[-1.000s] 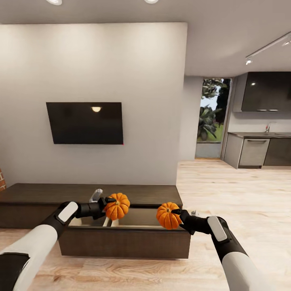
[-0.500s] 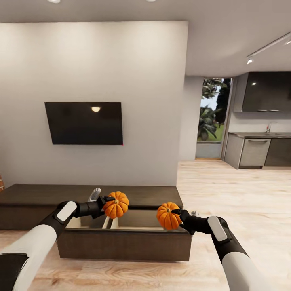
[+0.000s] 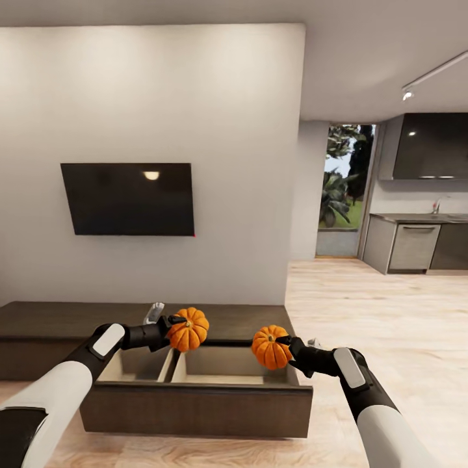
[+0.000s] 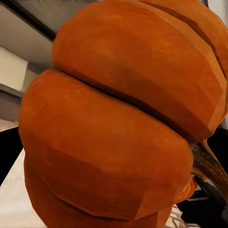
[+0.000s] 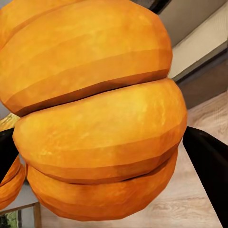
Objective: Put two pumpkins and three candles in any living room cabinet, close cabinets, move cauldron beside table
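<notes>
Two orange ribbed pumpkins are held in the air over the open pull-out front of the dark-brown cabinet (image 3: pixel 58 318). My left gripper (image 3: pixel 171 331) is shut on the left pumpkin (image 3: pixel 190 330), which looms close in the left wrist view as pumpkin (image 4: pixel 118 123). My right gripper (image 3: pixel 286 347) is shut on the right pumpkin (image 3: pixel 269 348), seen close in the right wrist view as pumpkin (image 5: pixel 99 118). The pulled-out drawer (image 3: pixel 195 408) has two pale compartments; the left pumpkin hangs above its divider, the right one above its right end. The candles, cauldron and table are out of view.
A black TV (image 3: pixel 128 198) hangs on the white wall above the cabinet. Pale wood floor (image 3: pixel 377 312) runs to the right toward a kitchen counter (image 3: pixel 416 244) and a doorway with plants (image 3: pixel 341 188).
The whole view has shifted as the camera moved closer to the cabinet, so more of the drawer's inside shows. Both grippers hold their pumpkins much as before.
</notes>
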Robot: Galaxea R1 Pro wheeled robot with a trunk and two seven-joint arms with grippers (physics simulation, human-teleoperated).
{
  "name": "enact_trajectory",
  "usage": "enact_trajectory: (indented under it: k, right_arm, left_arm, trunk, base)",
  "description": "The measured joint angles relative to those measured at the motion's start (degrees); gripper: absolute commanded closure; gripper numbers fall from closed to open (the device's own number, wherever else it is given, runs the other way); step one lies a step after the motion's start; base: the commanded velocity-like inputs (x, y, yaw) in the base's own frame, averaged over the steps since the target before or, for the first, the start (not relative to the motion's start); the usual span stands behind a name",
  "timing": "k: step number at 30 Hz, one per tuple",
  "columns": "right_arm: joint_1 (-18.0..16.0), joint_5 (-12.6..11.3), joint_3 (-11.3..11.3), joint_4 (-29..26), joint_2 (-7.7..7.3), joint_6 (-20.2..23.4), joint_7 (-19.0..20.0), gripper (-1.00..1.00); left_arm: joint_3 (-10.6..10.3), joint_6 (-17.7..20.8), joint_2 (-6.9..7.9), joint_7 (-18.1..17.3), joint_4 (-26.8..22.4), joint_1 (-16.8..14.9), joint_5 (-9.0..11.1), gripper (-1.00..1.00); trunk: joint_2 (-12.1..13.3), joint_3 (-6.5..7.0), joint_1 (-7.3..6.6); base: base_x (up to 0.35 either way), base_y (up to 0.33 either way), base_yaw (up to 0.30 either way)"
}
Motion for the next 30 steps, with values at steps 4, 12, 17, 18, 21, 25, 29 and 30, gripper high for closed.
enact_trajectory:
  k: [4, 12, 17, 18, 21, 25, 29, 30]
  right_arm:
    - [0.0, -0.08, 0.0, 0.0, 0.04, -0.02, 0.0, 1.0]
    - [0.0, -0.09, 0.0, 0.0, 0.01, -0.07, 0.03, 1.0]
    - [0.0, -0.09, 0.01, 0.0, 0.03, -0.06, 0.07, 1.0]
    - [0.0, -0.08, 0.01, 0.0, 0.05, -0.08, 0.08, 1.0]
    - [0.0, -0.06, 0.01, 0.0, 0.06, -0.09, 0.08, 1.0]
    - [0.0, -0.11, 0.01, 0.0, 0.07, -0.1, 0.13, 1.0]
    - [0.0, -0.09, 0.01, 0.0, 0.08, -0.1, 0.14, 1.0]
    - [0.0, -0.08, 0.01, 0.0, 0.08, -0.1, 0.15, 1.0]
  left_arm:
    - [0.03, 0.18, -0.06, -0.21, -0.05, 0.0, 0.04, 1.0]
    - [0.0, 1.8, -0.13, -4.19, 0.08, 0.0, -0.05, 1.0]
    - [0.01, 1.91, -0.1, -4.79, 0.34, 0.0, -0.2, 1.0]
    - [0.01, 1.91, -0.06, -4.84, 0.36, 0.0, -0.22, 1.0]
    - [0.0, 1.97, 0.02, -4.9, 0.39, 0.0, -0.23, 1.0]
    - [0.0, 1.99, -0.01, -4.93, 0.38, 0.0, -0.21, 1.0]
    - [0.01, 1.99, 0.04, -4.94, 0.27, 0.0, -0.2, 1.0]
    - [0.01, 1.98, 0.05, -4.94, 0.24, 0.0, -0.2, 1.0]
  trunk:
    - [0.0, 0.0, 0.01]
    - [0.0, 0.0, 0.0]
    - [0.0, 0.0, 0.01]
    - [0.01, 0.0, 0.01]
    - [0.0, 0.0, 0.01]
    - [0.0, 0.0, -0.01]
    - [0.0, 0.0, 0.0]
    - [0.0, 0.0, 0.01]
  base:
    - [0.088, -0.097, 0.0]
    - [0.154, -0.044, 0.0]
    - [0.032, -0.004, 0.0]
    - [0.011, -0.002, 0.0]
    - [0.05, 0.001, 0.0]
    - [0.175, 0.026, 0.0]
    - [0.082, 0.01, 0.0]
    - [0.034, 0.004, 0.0]
